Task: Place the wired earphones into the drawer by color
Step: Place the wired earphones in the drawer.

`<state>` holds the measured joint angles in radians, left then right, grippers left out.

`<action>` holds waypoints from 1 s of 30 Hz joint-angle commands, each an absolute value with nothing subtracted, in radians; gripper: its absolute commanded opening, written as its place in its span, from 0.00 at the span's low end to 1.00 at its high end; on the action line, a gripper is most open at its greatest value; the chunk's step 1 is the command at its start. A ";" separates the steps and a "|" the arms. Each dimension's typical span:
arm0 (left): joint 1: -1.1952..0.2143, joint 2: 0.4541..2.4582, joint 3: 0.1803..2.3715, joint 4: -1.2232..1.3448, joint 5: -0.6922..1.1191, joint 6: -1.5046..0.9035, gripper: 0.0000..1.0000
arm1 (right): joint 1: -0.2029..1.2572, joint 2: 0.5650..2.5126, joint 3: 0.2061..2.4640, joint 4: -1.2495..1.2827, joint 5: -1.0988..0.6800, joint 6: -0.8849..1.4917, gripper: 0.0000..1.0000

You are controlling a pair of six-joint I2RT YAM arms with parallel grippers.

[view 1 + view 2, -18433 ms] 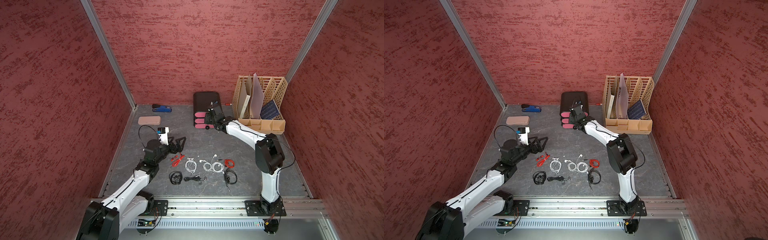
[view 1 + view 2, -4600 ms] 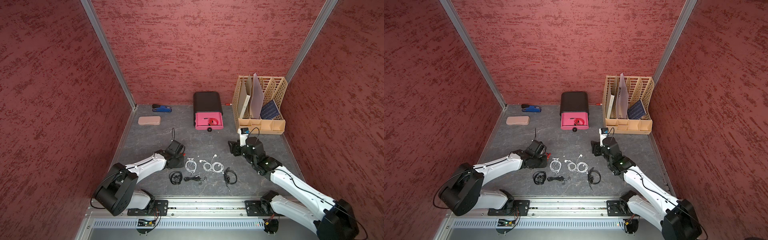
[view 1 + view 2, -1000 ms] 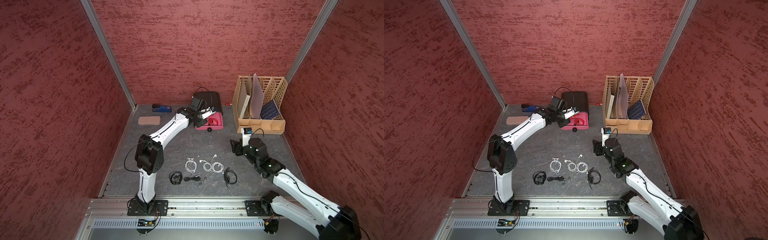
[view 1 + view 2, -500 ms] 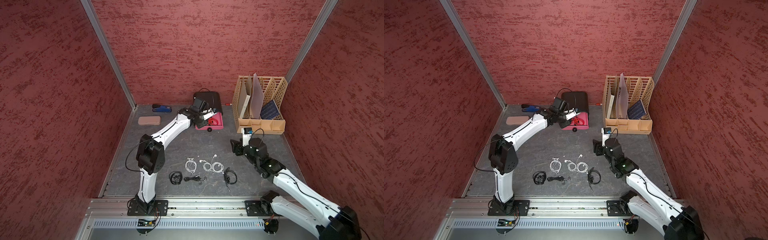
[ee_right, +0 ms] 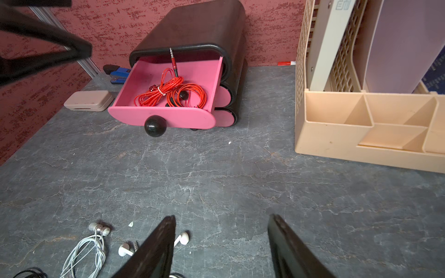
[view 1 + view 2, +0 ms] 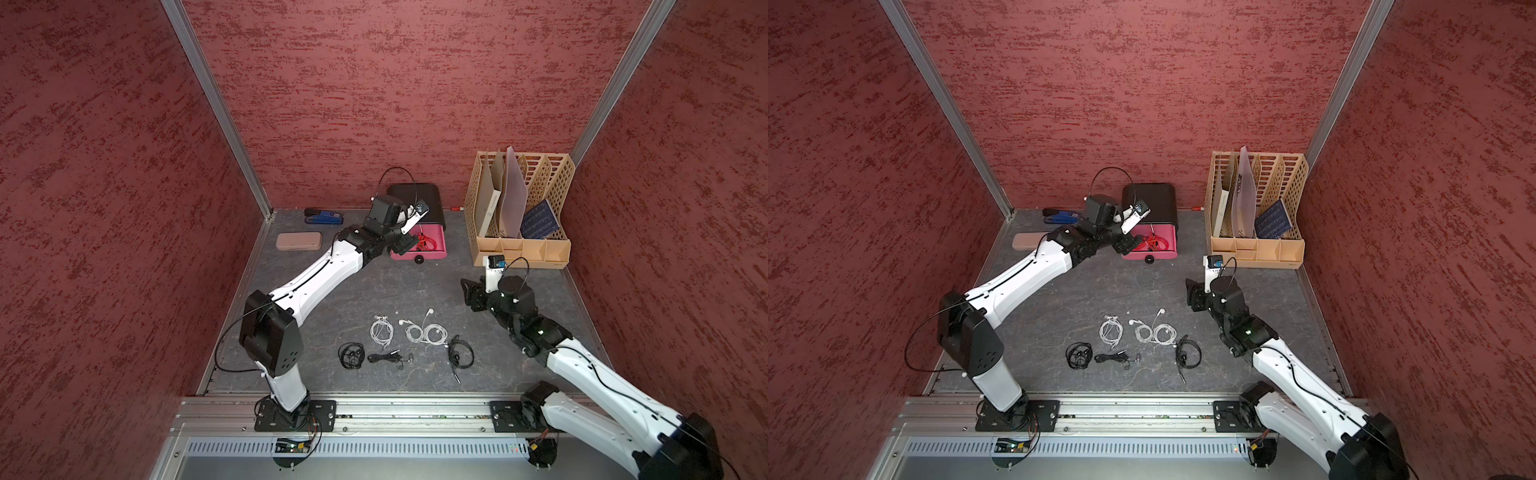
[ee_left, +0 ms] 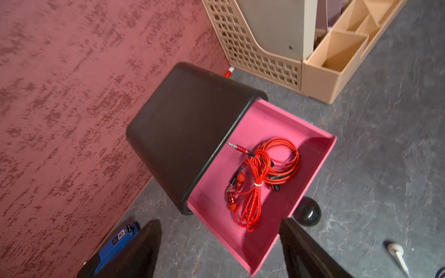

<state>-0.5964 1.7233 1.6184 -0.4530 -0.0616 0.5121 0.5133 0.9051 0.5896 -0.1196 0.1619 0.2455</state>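
My left hand has just opened over the drawer, upper centre, leaving both red earphones inside; whites and blacks wait on the bench.

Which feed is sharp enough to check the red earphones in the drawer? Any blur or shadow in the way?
Left wrist view: red earphones sharp in the pink drawer, one corner shadowed, left gripper dark and unfocused. Right wrist view: also crisp; right gripper blurred, a dark blur at the frame edge. Both top views: even light, no glare, bundle tiny.
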 commanded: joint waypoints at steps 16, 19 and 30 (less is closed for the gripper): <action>-0.540 1.446 1.280 -0.265 0.101 -0.003 1.00 | 0.509 0.975 0.637 -0.129 0.052 0.252 0.65; -0.534 1.355 1.150 -0.188 0.101 -0.053 1.00 | 0.509 1.019 0.693 -0.140 -0.021 0.281 0.65; -0.535 1.088 0.725 0.037 0.103 -0.094 1.00 | 0.509 1.333 1.034 -0.232 -0.140 0.361 0.62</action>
